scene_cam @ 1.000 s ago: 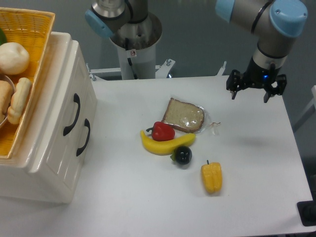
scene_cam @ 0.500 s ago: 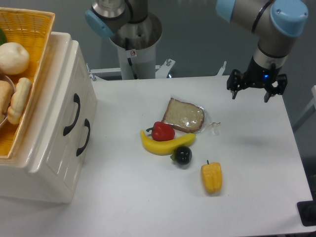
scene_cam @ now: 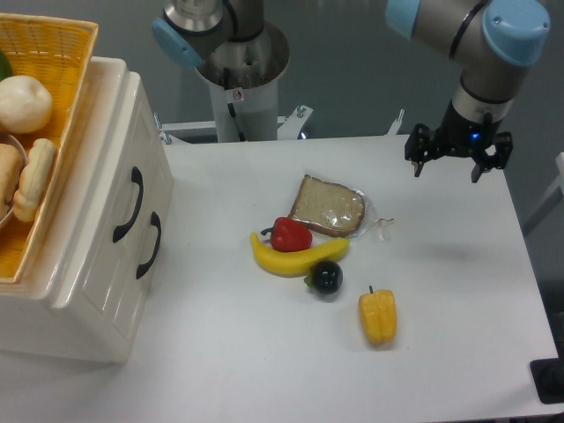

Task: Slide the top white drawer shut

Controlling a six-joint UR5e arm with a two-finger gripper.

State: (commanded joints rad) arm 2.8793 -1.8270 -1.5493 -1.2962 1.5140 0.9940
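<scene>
The top white drawer [scene_cam: 119,189] is the upper panel of the cream cabinet at the left, marked by a curved black handle [scene_cam: 129,204]. Its front sits level with the lower drawer front [scene_cam: 154,256] beneath it. My gripper [scene_cam: 446,169] hangs above the far right of the table, a long way from the cabinet. It is open, its two dark fingers spread wide with nothing between them.
A yellow wicker basket [scene_cam: 62,53] holding bread and rolls rests on the cabinet top. Mid-table lie a wrapped bread slice [scene_cam: 328,206], a red pepper [scene_cam: 291,234], a banana [scene_cam: 295,257], a dark fruit [scene_cam: 326,277] and a yellow pepper [scene_cam: 378,317].
</scene>
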